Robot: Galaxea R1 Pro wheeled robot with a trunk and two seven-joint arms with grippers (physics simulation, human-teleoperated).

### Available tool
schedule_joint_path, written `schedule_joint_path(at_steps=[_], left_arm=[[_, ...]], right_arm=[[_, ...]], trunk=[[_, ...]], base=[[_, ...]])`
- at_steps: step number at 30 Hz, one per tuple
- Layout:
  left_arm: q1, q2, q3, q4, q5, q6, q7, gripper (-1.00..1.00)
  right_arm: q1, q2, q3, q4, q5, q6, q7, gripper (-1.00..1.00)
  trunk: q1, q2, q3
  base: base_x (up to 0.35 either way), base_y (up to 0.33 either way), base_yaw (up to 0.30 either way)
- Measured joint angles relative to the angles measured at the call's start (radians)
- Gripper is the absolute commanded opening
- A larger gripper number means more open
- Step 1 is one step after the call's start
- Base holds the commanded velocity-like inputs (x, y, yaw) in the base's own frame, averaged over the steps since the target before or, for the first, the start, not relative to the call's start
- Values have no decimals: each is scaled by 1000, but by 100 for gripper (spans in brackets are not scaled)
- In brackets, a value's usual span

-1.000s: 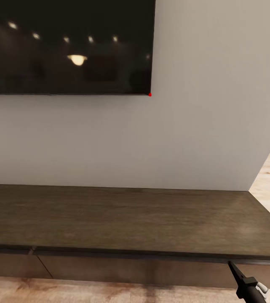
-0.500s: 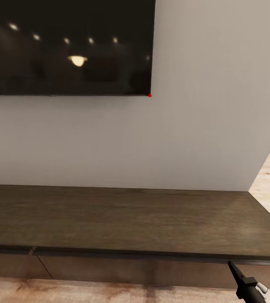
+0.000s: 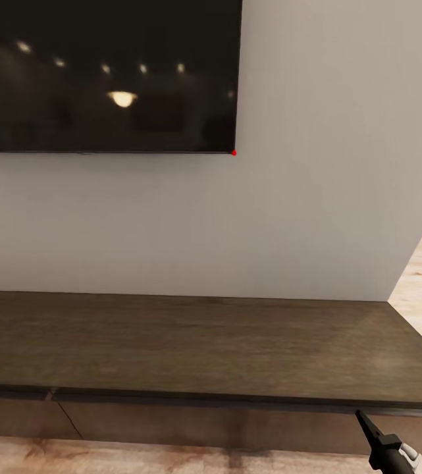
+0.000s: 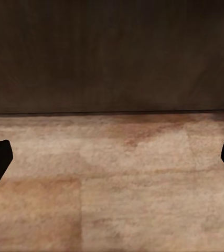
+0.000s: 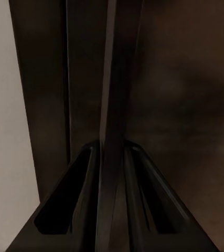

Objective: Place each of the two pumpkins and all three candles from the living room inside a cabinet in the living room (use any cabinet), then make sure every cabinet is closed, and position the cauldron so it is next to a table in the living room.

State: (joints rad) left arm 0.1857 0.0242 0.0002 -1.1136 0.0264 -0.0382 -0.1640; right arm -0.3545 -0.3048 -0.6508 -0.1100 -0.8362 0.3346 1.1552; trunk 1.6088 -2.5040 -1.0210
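The view has tipped slightly; the right gripper (image 3: 369,424) stays at the cabinet (image 3: 191,345) front edge, its jaws pinching a thin dark ridge of the matte, wood-grained cabinet. The left gripper (image 4: 112,157) hangs with jaws spread over the mottled tan floor (image 4: 122,194).

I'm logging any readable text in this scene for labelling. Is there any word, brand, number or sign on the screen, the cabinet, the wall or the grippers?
None: no readable text anywhere.
The dark wall screen bears only lamp reflections and a tiny red dot at its lower corner, no logo.
The cabinet top and fronts are plain wood grain.
The wall, right gripper and left gripper carry no markings.
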Motion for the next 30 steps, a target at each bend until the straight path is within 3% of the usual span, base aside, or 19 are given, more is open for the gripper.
schedule_joint_path(at_steps=[30], left_arm=[[0,0,0,3,0,0,1,100]], right_arm=[[0,1,1,-6,2,-3,-7,-100]], trunk=[[0,0,0]], base=[[-14,0,0]])
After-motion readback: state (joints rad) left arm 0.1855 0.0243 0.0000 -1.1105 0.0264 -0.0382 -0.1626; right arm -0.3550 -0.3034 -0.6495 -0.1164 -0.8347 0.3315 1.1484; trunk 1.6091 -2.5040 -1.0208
